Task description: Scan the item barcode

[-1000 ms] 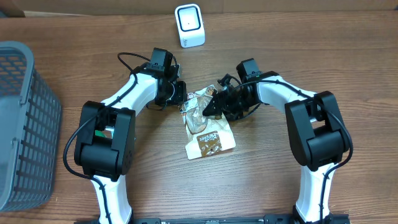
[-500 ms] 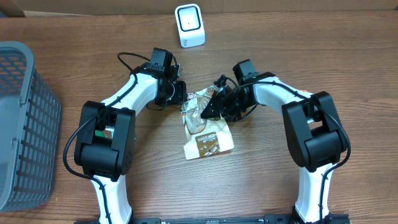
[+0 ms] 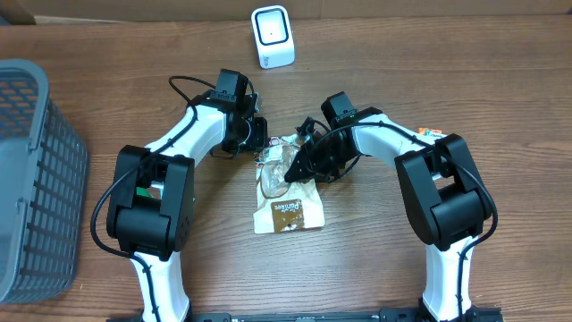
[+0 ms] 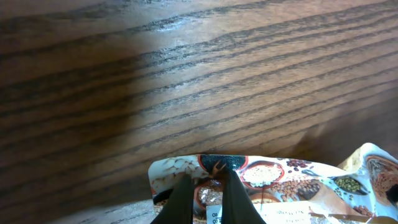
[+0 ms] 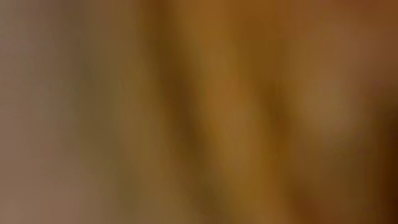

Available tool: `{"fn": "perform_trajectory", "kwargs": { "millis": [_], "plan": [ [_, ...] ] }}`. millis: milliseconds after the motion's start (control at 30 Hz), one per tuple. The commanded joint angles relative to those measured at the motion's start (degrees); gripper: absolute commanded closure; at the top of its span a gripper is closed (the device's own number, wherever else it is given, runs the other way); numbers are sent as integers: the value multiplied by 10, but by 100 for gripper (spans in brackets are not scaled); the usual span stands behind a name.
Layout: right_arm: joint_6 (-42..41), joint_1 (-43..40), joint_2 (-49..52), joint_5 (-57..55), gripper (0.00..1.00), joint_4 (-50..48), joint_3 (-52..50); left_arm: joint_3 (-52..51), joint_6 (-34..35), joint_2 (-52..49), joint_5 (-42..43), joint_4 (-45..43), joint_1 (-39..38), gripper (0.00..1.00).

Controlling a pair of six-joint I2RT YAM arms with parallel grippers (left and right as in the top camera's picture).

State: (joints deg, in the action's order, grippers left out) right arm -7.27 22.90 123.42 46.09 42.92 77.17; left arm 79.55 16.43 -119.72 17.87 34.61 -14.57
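Note:
The item is a crumpled packet printed with beans and grains, lying on the wooden table between both arms. My left gripper is shut on the packet's top edge; in the left wrist view its fingers pinch the printed film beside a white label with digits. The barcode's bars cannot be made out. My right gripper bears on the packet's bunched upper part from the right, fingers closed into the film. The right wrist view is only a brown blur. The white scanner stands at the table's far edge.
A grey mesh basket fills the left edge of the table. The two arms arch in from the near side and meet at the packet. Bare wood lies between the packet and the scanner.
My right gripper has slid left onto the packet and its jaws have narrowed. The packet's lower end has shifted left and towards the near side. The left gripper has not moved.

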Motion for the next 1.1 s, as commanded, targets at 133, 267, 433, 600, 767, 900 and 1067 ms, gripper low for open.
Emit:
{"fn": "perform_trajectory", "kwargs": {
  "millis": [133,267,433,600,767,900,1067],
  "plan": [
    [3,-1,1,-40,96,35,-2,-10,25,-35,-48,22,15,95],
    [30,-2,-43,-29,96,55,-2,39,35,-31,-43,97,45,85],
    [64,-2,-131,-23,96,85,17,146,35,-31,-28,227,101,80],
    [93,-6,-216,-23,96,128,58,245,35,-31,-28,332,158,74],
    [108,-15,-270,-23,96,173,96,277,28,-31,-30,372,205,67],
    [108,-17,-299,-23,96,189,101,280,-18,-29,-12,384,235,70],
    [108,-17,-300,-25,96,191,101,295,-45,-7,-19,394,248,71]
  ]
}}
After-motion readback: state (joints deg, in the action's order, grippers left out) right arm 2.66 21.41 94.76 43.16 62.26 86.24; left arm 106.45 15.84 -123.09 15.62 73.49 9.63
